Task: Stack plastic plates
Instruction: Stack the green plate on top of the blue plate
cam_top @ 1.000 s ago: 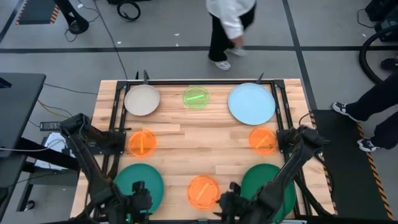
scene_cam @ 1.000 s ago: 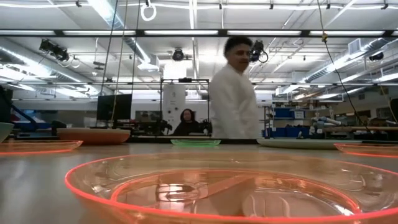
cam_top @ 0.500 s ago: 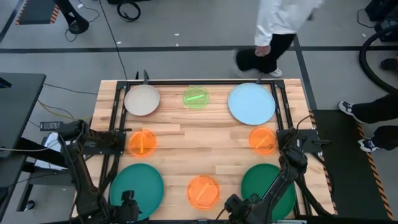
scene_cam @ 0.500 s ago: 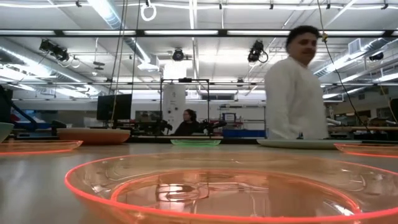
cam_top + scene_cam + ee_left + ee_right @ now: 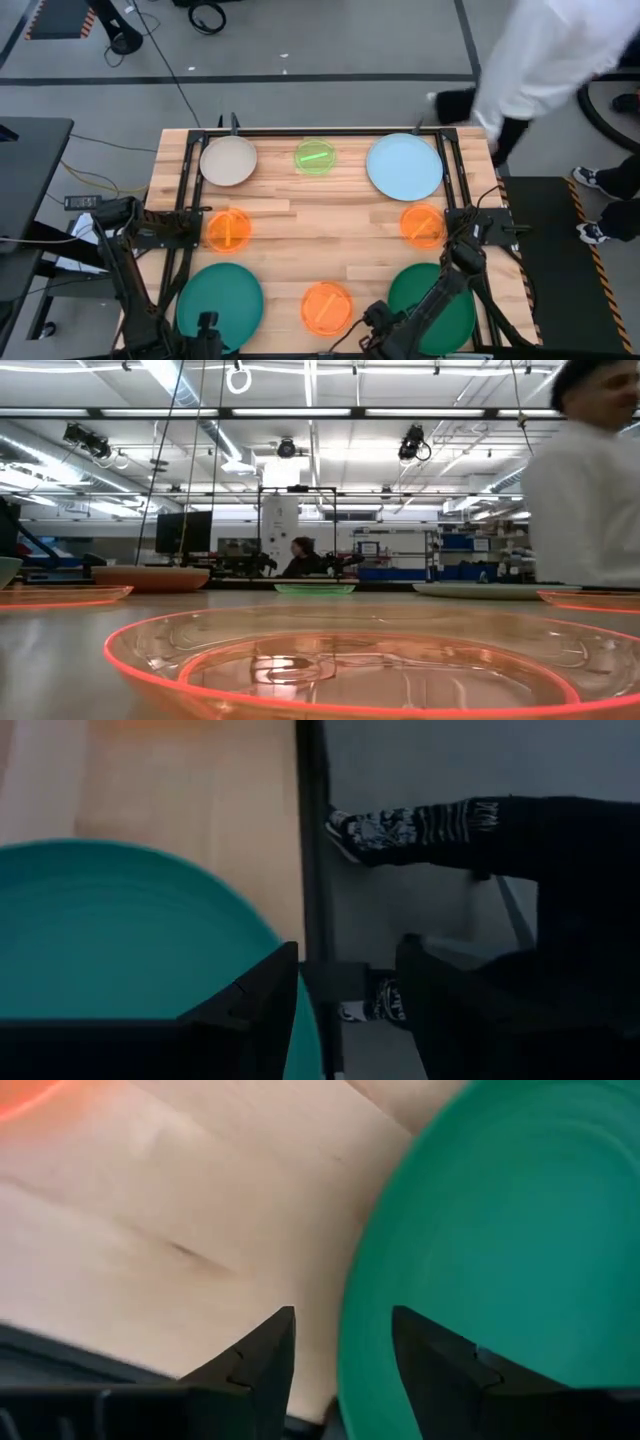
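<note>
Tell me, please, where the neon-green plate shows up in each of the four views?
High view: the neon-green plate lies at the table's far edge, between the beige plate and the light-blue plate.
Low view: a thin green sliver far back, centre.
Left wrist view: not in it.
Right wrist view: not in it.
Shared landmark: the light-blue plate, on its right in both views.

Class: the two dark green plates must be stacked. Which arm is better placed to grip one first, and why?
Right, probably. The right gripper has open fingers straddling the rim of its green plate; the left gripper is open beside its green plate, beyond the rim.
</note>
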`<action>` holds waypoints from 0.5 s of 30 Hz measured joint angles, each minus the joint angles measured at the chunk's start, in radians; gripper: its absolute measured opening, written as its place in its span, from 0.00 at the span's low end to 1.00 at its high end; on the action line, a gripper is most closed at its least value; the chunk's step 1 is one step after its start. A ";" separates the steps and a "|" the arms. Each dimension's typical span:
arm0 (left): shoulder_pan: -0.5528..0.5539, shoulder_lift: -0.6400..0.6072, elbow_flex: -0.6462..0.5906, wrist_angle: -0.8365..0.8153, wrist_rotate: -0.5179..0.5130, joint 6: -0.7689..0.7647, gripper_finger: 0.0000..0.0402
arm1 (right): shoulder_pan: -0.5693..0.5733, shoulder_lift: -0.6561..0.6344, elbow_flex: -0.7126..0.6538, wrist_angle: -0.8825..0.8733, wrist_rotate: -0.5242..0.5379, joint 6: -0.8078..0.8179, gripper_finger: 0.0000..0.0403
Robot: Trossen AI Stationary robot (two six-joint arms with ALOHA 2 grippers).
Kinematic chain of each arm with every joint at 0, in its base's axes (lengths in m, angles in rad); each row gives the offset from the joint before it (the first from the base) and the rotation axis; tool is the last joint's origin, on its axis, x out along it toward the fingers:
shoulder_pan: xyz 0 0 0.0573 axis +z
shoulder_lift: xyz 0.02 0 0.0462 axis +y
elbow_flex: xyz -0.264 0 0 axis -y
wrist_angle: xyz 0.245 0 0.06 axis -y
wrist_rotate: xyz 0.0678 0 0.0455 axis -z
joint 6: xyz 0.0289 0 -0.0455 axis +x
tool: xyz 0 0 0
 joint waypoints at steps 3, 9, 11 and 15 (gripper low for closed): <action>-0.005 0.000 0.000 0.021 0.000 0.021 0.44 | -0.019 0.000 -0.020 0.002 -0.029 -0.022 0.41; -0.016 0.000 0.000 0.024 -0.001 0.022 0.44 | -0.030 -0.001 -0.073 0.051 -0.070 -0.033 0.38; -0.020 0.000 0.000 0.028 -0.001 0.022 0.44 | -0.029 -0.001 -0.106 0.105 -0.091 -0.031 0.37; -0.026 -0.001 0.000 0.032 -0.003 0.026 0.44 | -0.025 -0.001 -0.148 0.148 -0.098 -0.023 0.34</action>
